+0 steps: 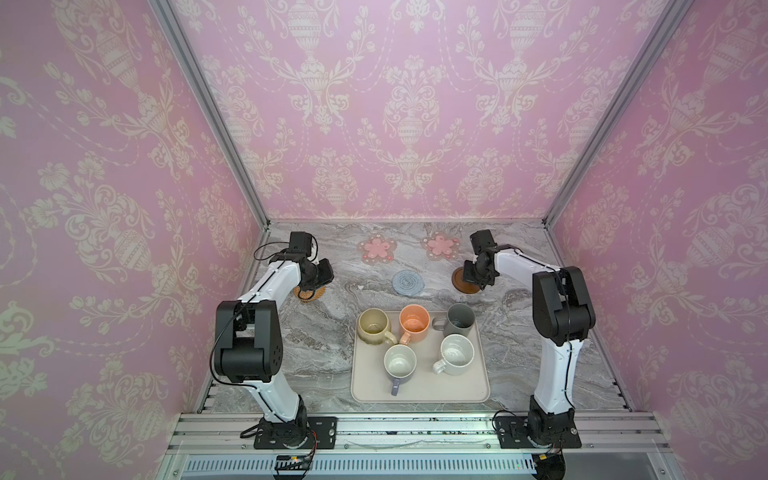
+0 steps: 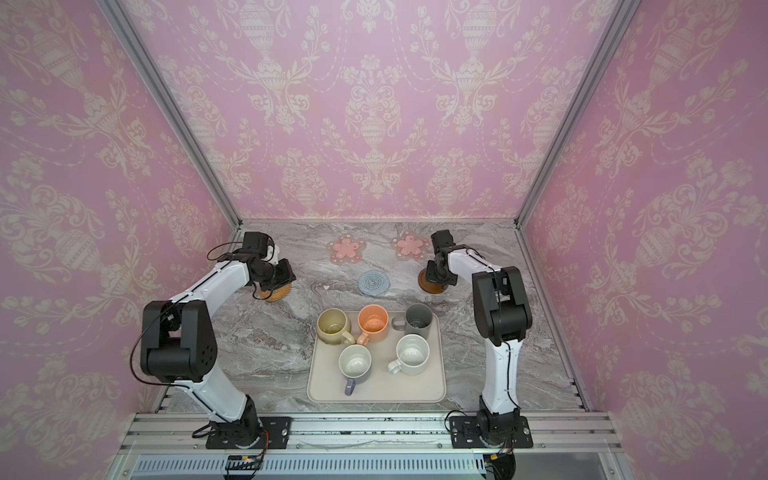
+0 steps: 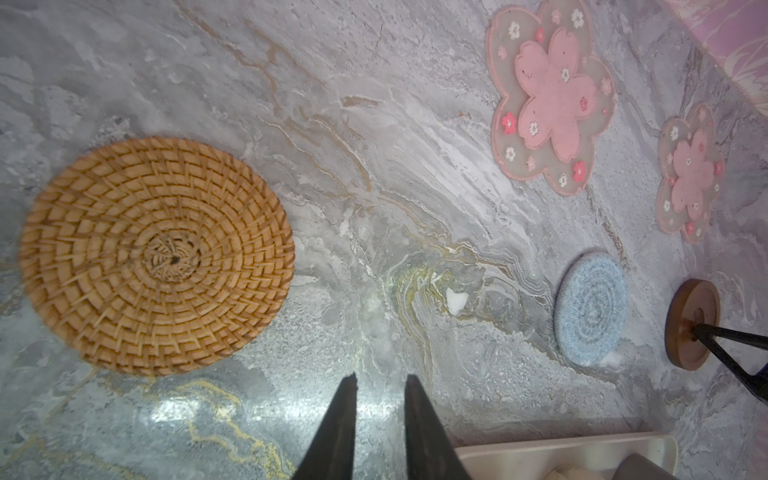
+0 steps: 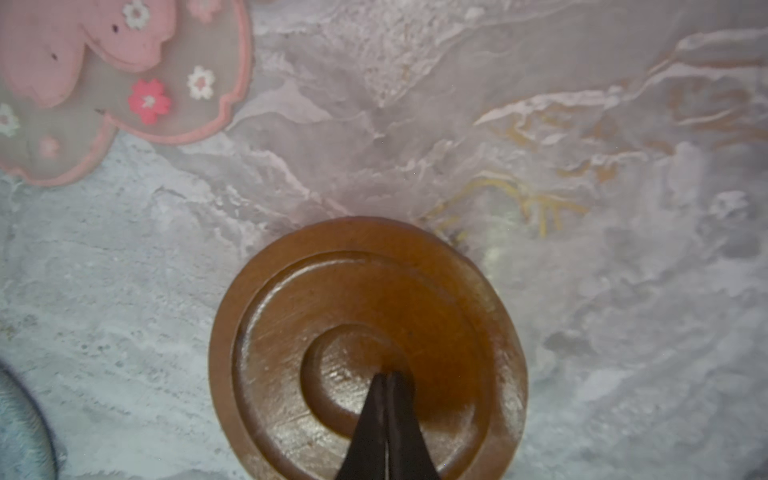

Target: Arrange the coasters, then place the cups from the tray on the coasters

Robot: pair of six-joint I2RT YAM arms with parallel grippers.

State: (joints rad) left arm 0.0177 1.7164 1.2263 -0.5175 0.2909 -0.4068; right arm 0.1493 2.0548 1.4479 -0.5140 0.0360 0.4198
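Marble tabletop (image 1: 316, 332), five coasters (image 1: 407, 283) (two floral), five cups (image 1: 414, 322) on tray (image 1: 419, 395)

The table (image 3: 374, 124) looks like polished grey marble with gold veins, glossy where light pools on it. The woven rattan coaster (image 3: 157, 255) is rough and matt, the blue-grey knitted coaster (image 3: 590, 309) soft and fuzzy, and the dark brown wooden disc (image 4: 311, 299) smooth with a varnished sheen. A flower coaster (image 3: 550, 95) looks like translucent rubbery plastic, the tray (image 1: 419, 392) is matt cream, and the speckled white cup (image 1: 456, 355) looks like glazed ceramic.
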